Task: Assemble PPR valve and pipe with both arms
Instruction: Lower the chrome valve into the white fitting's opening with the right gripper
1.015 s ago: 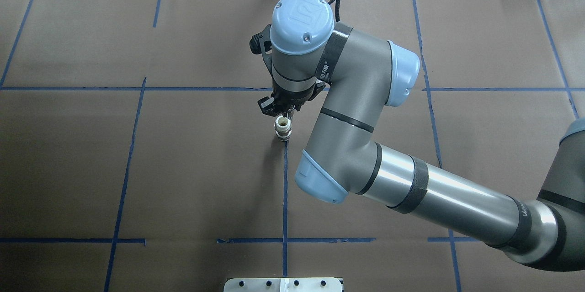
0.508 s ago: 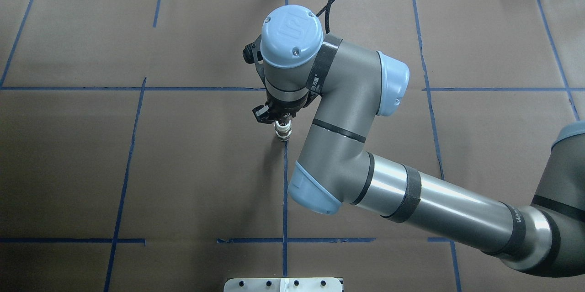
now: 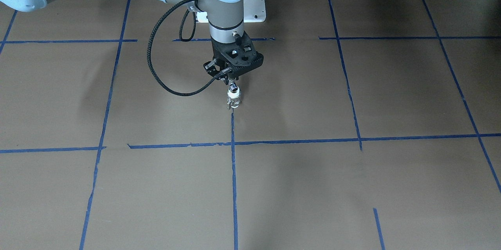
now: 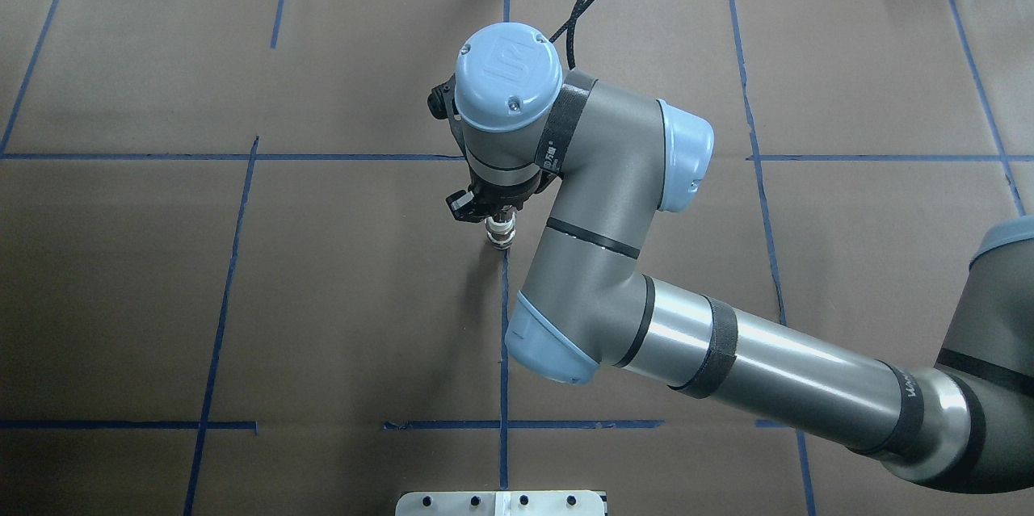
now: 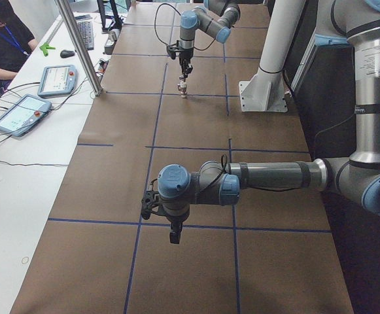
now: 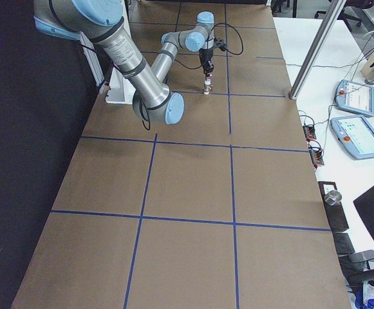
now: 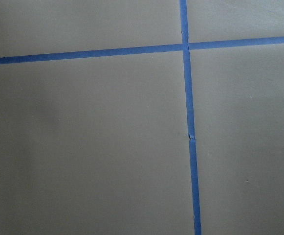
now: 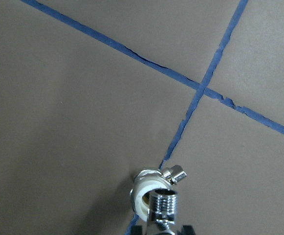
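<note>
The PPR valve (image 3: 234,100) stands upright on the brown table at a blue tape line, white ring on top. It also shows in the overhead view (image 4: 502,237) and the right wrist view (image 8: 146,192), its metal handle (image 8: 175,174) sticking out sideways. My right gripper (image 3: 231,81) is shut on the chrome pipe (image 8: 163,204) and holds it, threaded end down, right at the valve's white ring. The pipe partly covers the ring opening. My left gripper (image 5: 174,234) hangs over the table far from the valve; I cannot tell whether it is open or shut.
Blue tape lines (image 4: 504,322) divide the brown paper table cover. The white pedestal (image 3: 254,5) stands behind the right arm. A metal post (image 5: 78,49), tablets (image 5: 21,112) and an operator are off the table's far side. The left wrist view holds only paper and tape.
The right arm has moved toward the robot and lowered, bringing the pipe over the valve. The valve's white opening, plain one second ago, is now mostly covered by the gripper and pipe.
</note>
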Controlling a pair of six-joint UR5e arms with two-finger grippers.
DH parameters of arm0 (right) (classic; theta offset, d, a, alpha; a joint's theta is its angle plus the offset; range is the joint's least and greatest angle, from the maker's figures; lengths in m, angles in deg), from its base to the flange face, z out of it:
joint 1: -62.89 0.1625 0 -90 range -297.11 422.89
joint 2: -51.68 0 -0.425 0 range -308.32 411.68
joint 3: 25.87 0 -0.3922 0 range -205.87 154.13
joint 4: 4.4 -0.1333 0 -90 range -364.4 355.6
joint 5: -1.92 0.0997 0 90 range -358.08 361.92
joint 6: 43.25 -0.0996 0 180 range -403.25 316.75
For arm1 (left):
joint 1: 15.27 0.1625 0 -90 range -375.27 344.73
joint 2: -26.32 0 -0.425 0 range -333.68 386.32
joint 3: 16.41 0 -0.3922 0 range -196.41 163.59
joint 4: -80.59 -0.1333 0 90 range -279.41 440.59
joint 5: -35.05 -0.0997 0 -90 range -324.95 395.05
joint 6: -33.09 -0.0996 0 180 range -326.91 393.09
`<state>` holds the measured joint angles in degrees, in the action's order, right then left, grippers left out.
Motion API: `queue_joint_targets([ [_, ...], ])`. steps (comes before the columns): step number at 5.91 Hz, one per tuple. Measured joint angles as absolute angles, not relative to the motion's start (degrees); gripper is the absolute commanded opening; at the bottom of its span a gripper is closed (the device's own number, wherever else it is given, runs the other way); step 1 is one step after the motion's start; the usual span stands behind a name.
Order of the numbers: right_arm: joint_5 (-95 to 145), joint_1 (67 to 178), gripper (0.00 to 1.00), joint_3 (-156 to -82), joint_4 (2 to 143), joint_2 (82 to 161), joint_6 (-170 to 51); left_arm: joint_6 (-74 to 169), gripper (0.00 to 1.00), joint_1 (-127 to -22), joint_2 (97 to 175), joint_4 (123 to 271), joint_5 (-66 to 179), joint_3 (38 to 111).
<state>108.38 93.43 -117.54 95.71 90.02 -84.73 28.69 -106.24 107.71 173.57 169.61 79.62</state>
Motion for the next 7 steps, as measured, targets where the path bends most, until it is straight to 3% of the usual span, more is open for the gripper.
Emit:
queue_joint_targets([
  [7, 107.41, 93.13, 0.0, -115.41, 95.54, 88.97, -84.31, 28.65, 1.0, -106.24, 107.71, 173.57, 169.61, 79.42],
])
